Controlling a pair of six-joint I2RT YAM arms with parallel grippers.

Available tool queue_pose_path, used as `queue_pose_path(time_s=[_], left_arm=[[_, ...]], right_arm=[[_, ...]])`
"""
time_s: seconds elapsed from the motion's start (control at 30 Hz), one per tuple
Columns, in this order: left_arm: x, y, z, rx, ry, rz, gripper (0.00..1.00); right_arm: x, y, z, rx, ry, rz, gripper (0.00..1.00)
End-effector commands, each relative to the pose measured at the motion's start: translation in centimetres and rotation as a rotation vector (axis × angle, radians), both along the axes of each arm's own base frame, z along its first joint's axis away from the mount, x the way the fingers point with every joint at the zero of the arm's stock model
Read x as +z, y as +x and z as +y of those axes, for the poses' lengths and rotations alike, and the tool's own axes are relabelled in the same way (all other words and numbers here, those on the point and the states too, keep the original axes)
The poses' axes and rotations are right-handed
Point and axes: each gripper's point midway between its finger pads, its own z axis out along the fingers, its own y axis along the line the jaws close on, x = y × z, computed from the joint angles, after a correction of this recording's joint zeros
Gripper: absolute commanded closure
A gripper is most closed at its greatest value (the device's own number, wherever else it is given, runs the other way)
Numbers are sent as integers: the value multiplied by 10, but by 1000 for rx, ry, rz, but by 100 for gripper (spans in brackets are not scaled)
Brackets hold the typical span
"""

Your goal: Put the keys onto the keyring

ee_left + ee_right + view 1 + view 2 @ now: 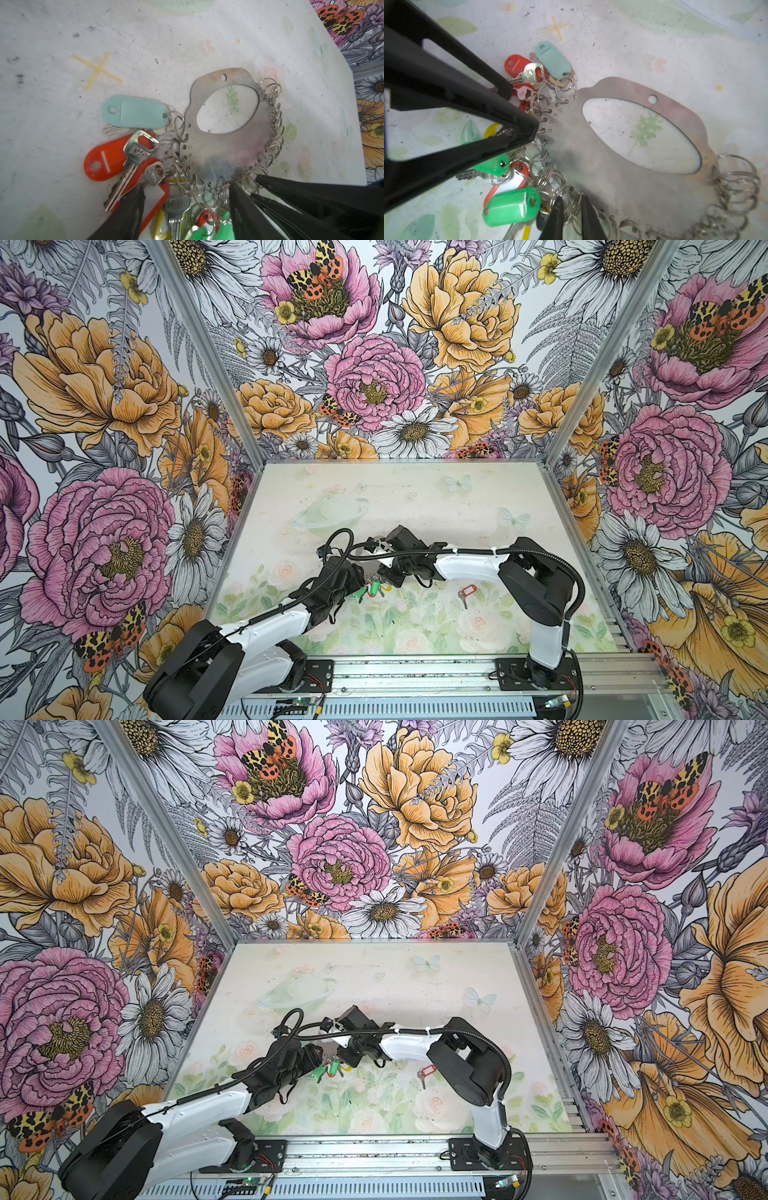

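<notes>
Loose red-tag key point(466, 591) sits right of the keyring point(228, 149), nearer the right hand point(254, 186), which is slightly open. The left hand point(186, 187) hangs open.

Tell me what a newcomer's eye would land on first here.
The loud floral wallpaper on all three walls dominates both top views. In the middle of the table, the bright red, green, yellow and teal tags of the keys fan out from the metal keyring. One red-tagged key lies alone further right.
</notes>
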Motion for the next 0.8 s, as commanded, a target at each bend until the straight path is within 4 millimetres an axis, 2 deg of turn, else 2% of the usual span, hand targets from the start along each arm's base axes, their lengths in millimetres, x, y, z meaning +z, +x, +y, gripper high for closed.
queue_pose_path(time_s=[0.0,0.2,0.47,0.63,0.77], left_arm=[[-43,-35,22,-5,105,182,34],[-44,-36,23,-6,106,184,34],[-43,-35,22,-5,105,181,34],[-44,-35,22,-7,107,185,34],[-43,-36,23,-6,106,185,34]], right_arm=[[8,0,3,-24,-5,7,81],[10,2,2,-61,-23,25,79],[-2,5,-5,-100,-94,2,77],[5,8,-1,-120,-79,-7,76],[19,16,3,-183,-44,-8,76]])
